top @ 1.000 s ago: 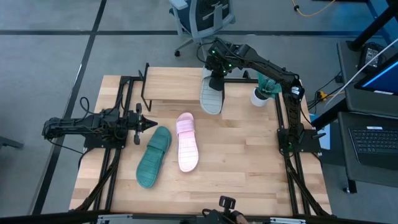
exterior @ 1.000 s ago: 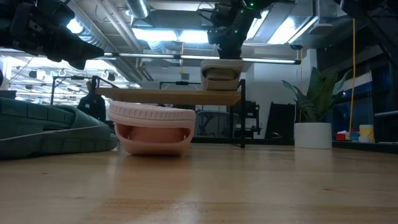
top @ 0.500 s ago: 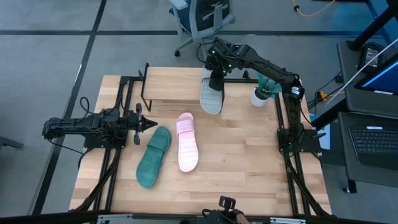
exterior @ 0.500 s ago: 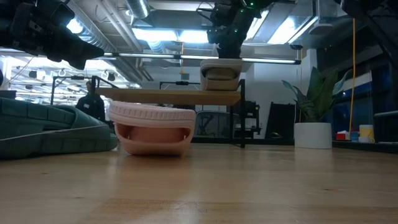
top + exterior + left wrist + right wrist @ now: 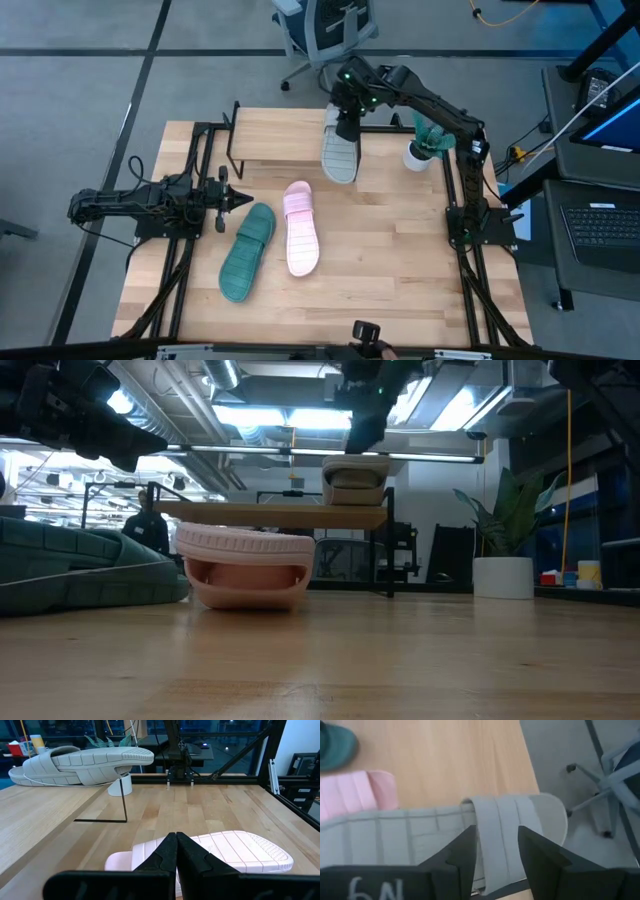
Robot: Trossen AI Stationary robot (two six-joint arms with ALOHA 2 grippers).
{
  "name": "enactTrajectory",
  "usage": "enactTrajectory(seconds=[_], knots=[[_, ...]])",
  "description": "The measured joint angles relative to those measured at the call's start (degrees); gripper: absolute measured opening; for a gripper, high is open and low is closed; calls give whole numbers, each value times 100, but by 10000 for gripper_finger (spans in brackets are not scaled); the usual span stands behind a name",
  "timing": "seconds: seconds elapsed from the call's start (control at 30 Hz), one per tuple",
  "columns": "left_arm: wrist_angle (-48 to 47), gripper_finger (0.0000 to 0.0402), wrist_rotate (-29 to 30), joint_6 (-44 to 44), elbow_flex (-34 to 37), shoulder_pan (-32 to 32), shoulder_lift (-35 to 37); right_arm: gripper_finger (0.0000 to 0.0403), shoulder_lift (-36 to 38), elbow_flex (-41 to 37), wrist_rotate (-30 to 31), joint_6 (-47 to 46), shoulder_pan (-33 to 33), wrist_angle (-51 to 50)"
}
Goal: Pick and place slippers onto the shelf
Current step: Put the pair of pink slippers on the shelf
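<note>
Right gripper housing (image 5: 365,885): we read pale handwritten marks, roughly "6N", seen upside down behind the fingers.
Elsewhere: we find no other legible text.

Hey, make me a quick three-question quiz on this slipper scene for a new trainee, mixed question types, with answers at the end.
1. True or false: the grey slipper lies on the shelf.
2. Which slippers lie on the table?
3. The right gripper is: A) shut on the grey slipper, B) open above it, C) beside the pink slipper.

Key: 1 true. 2 the pink slipper and the teal slipper. 3 B.
</note>
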State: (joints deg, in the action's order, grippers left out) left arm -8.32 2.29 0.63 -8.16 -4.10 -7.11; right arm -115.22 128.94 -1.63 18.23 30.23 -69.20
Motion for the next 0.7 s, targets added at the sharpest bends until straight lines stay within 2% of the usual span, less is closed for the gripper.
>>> enactTrajectory(seconds=[0.17, 0.3, 0.47, 0.57, 0.7], knots=[[0, 0, -1, 1, 0, 1, 0, 145, 2, 613, 2, -220, -138, -161], [0, 0, 1, 1, 0, 0, 0, 145, 150, 558, -13, -737, -239, -218], [-2, 0, -1, 1, 0, 0, 0, 145, 205, 543, -198, -458, -467, -1015], [-3, 0, -1, 1, 0, 1, 0, 145, 205, 353, -448, -274, -777, -836], [-4, 0, -1, 1, 0, 0, 0, 145, 203, 283, -413, -212, -1165, -637]])
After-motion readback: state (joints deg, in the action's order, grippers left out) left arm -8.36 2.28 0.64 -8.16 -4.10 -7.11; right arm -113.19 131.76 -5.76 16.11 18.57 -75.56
